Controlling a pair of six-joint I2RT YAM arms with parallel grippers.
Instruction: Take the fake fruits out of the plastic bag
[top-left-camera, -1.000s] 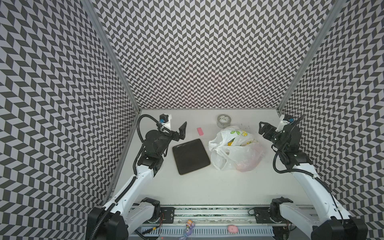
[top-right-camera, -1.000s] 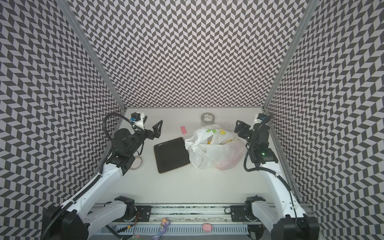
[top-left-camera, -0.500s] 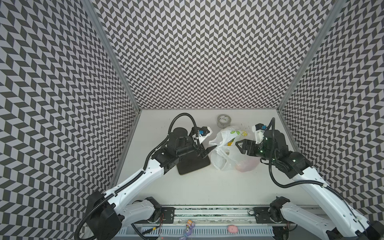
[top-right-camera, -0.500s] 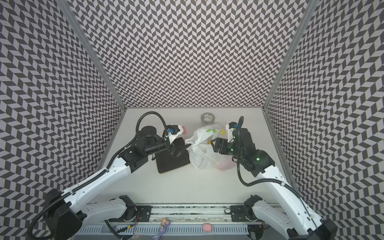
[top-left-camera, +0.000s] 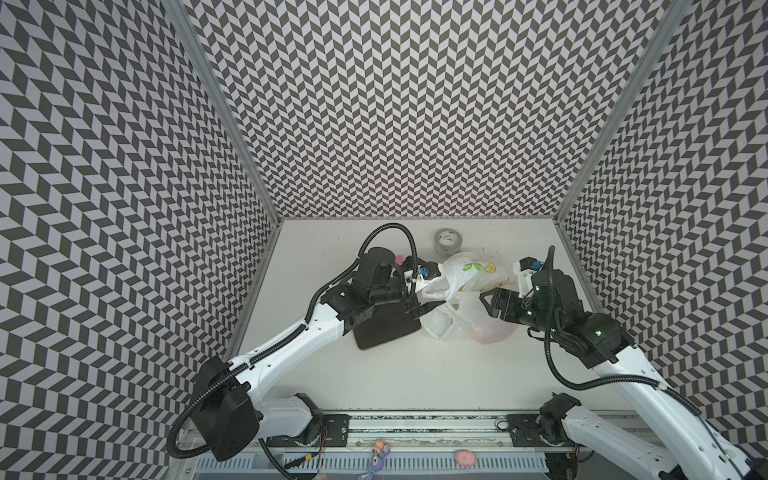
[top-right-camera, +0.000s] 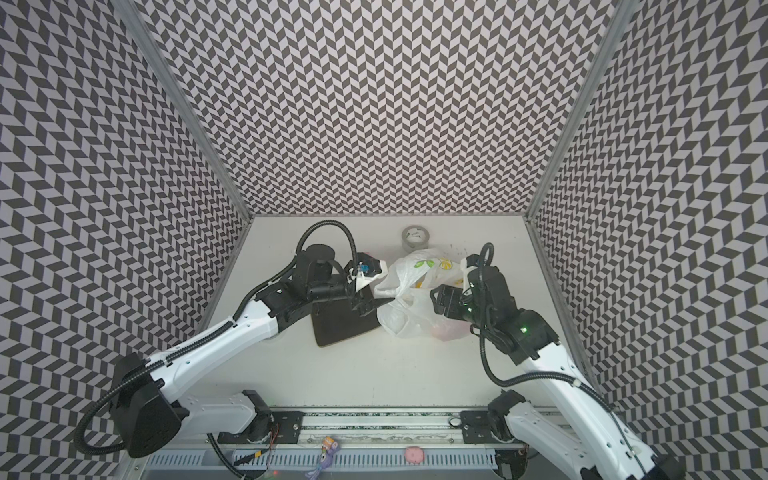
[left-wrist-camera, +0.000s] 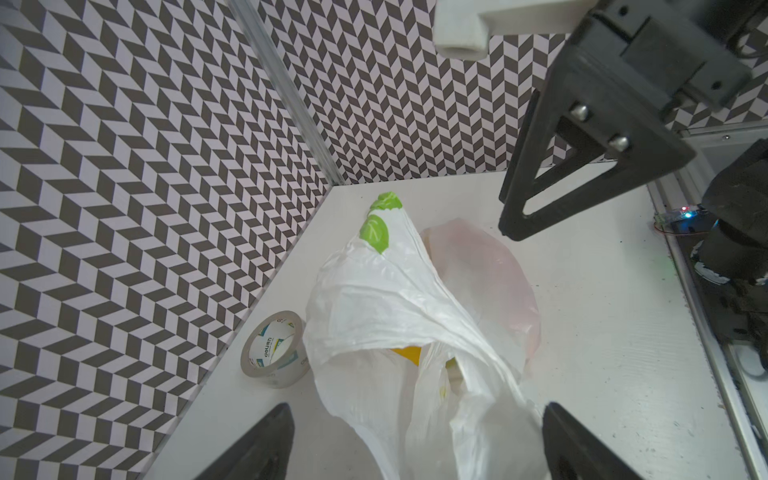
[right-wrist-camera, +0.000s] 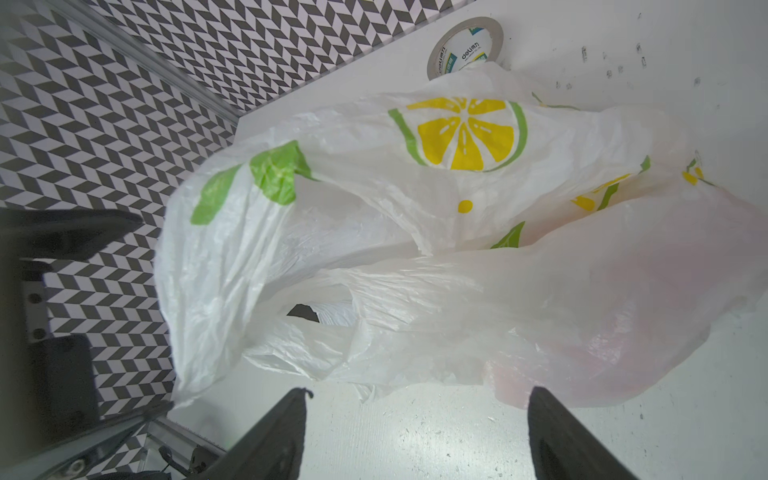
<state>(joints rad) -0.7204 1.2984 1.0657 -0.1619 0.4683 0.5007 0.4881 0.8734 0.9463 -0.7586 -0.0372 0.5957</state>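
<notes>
The plastic bag (top-left-camera: 465, 299) (top-right-camera: 415, 299), white with lemon and leaf prints, lies crumpled at the table's back right. The fake fruits show only as a pink-orange glow (top-left-camera: 494, 332) (right-wrist-camera: 602, 332) through its film. My left gripper (top-left-camera: 428, 291) (left-wrist-camera: 417, 415) is open at the bag's left side, and a loose fold of the bag (left-wrist-camera: 395, 299) lies between its spread fingers. My right gripper (top-left-camera: 492, 303) (right-wrist-camera: 417, 395) is open at the bag's right side. Bare table lies between its fingers, just short of the bag (right-wrist-camera: 415, 199).
A grey tape roll (top-left-camera: 448, 241) (left-wrist-camera: 274, 349) stands behind the bag near the back wall. A dark square pad (top-left-camera: 386, 328) lies under my left arm. A pink block (top-left-camera: 400, 259) peeks out behind that arm. Patterned walls close in the back and both sides.
Both arms have swung in from the table's sides to the bag, one on each side of it. Both grippers stayed open.
</notes>
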